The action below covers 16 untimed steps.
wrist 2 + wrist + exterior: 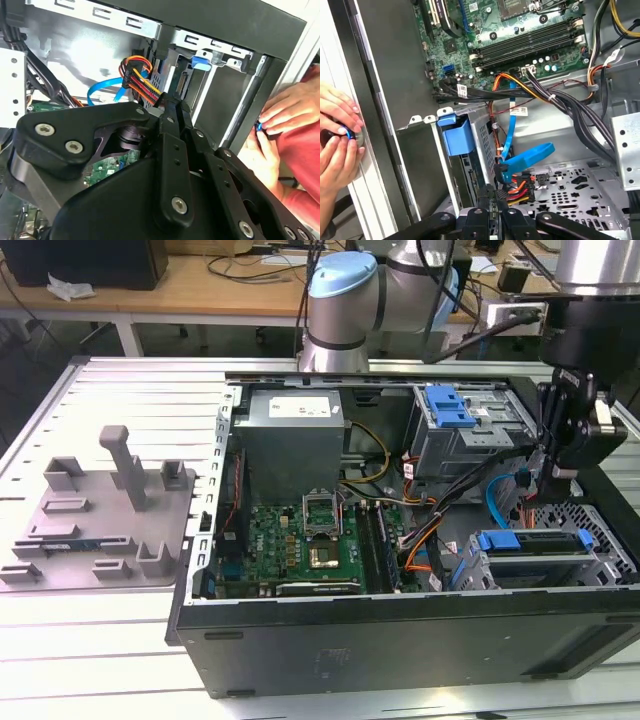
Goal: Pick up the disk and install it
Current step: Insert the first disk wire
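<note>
Fixture (100, 510), grey with upright posts, on counter (100, 660) toward exterior view's left, right beside open computer case (400, 640). Disk (530, 541) sits in drive cage at case's right end, blue bracket showing. Hand (556, 468) hovers just above, clenched; both wrist views show cable plug gripped. Judged risks: tips beside cable bundle (517, 185) could snag wires; person's fingers (337, 107) at case's outer wall could get struck.
</note>
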Motion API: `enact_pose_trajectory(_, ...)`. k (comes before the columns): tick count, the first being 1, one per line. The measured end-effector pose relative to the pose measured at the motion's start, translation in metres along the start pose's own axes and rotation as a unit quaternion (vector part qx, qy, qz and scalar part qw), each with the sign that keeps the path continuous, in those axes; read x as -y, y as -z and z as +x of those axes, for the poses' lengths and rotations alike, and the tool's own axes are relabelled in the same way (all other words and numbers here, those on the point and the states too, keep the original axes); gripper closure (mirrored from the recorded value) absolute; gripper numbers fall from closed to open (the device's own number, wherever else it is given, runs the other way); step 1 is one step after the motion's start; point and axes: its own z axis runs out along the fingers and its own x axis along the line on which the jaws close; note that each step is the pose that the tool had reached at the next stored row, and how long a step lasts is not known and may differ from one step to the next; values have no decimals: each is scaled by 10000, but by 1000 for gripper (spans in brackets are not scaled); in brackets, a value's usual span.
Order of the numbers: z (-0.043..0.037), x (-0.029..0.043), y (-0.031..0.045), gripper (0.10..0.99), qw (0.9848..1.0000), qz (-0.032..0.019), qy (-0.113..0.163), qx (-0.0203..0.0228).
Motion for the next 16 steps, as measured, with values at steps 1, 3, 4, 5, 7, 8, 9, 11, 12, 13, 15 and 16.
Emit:
enact_pose_trajectory(1, 22, 5, -6, 918, 10000, -10, -3, 41)
enact_pose_trajectory(3, 85, 19, -26, 918, 9999, -32, -10, 135)
enact_pose_trajectory(4, 105, 24, -32, 918, 9999, -38, -11, 159)
enact_pose_trajectory(5, 138, 32, -43, 918, 9998, -46, -14, 197)
enact_pose_trajectory(7, 184, 42, -57, 918, 9997, -58, -16, 249)
enact_pose_trajectory(8, 210, 48, -65, 918, 9995, -68, -17, 296)
enact_pose_trajectory(9, 231, 53, -72, 918, 9994, -78, -14, 346)
enact_pose_trajectory(11, 246, 56, -76, 918, 9991, -80, 27, 404)
enact_pose_trajectory(12, 247, 56, -76, 918, 9991, -75, 57, 418)
enact_pose_trajectory(13, 247, 57, -75, 918, 9990, -70, 91, 433)
enact_pose_trajectory(15, 247, 57, -76, 918, 9987, -51, 198, 474)
enact_pose_trajectory(16, 247, 57, -76, 918, 9985, -41, 249, 489)
